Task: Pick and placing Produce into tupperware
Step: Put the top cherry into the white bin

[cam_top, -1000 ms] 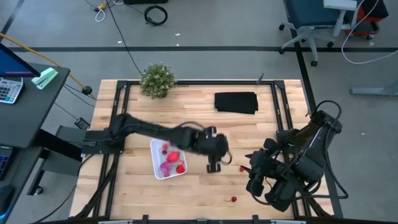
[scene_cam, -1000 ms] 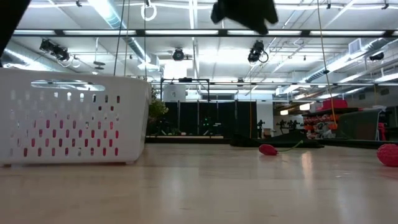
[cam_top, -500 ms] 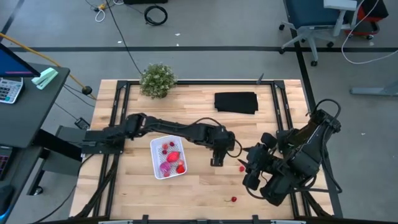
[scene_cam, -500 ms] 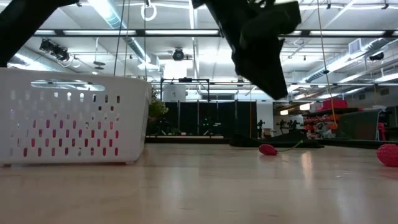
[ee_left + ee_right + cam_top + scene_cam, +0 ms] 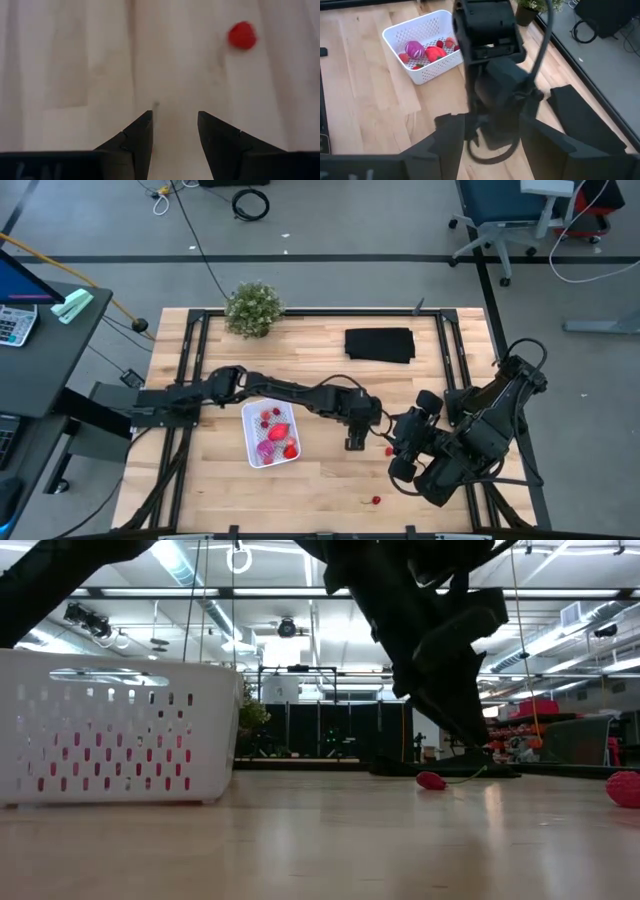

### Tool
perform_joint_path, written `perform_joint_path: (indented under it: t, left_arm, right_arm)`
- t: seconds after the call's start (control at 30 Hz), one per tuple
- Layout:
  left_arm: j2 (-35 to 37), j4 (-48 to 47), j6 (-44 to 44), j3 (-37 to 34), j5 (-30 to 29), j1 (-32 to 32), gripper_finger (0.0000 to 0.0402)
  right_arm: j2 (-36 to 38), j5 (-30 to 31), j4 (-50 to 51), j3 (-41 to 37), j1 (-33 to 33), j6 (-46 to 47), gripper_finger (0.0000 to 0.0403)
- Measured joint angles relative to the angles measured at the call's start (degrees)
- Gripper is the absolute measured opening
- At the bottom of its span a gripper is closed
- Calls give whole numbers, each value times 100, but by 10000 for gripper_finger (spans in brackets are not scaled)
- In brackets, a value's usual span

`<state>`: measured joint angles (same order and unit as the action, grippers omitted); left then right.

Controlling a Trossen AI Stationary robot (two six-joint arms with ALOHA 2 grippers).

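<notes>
Already the tupperware stood toward the left part of the desk, between the middle and the front edge, with several pieces inside: a purple-magenta ball, a larger red oblong and some small red bits. To its right, the left end effector hung low over the middle of the desk, its fingers spread with only bare wood between them. A small red piece lay just beside it on the right; in the left wrist view this red piece sat ahead of the fingertips and off to one side, not yet between them. A second red piece lay near the front edge. The right end effector waited further right, fingers also spread and holding nothing.

I judged the red pieces to be light, stiff toy plastic, rounded and perhaps smooth, so they could roll or slip away. The best hold would be across the widest part, with both fingers low on the wood.

Some things were hard to make out. From above, the arm covered part of the desk, and the small pieces in the container could not be counted. In the low view the dark arm blocked the end effector's tips.
</notes>
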<state>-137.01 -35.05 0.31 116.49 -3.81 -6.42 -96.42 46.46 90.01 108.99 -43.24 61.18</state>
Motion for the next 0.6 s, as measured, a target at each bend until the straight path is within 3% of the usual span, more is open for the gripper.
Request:
perform_joint_path:
  t: [0.6]
  left_arm:
    - [-378,192,-411,-6,118,100,163]
  right_arm:
    - [2,-3,0,7,0,7,196]
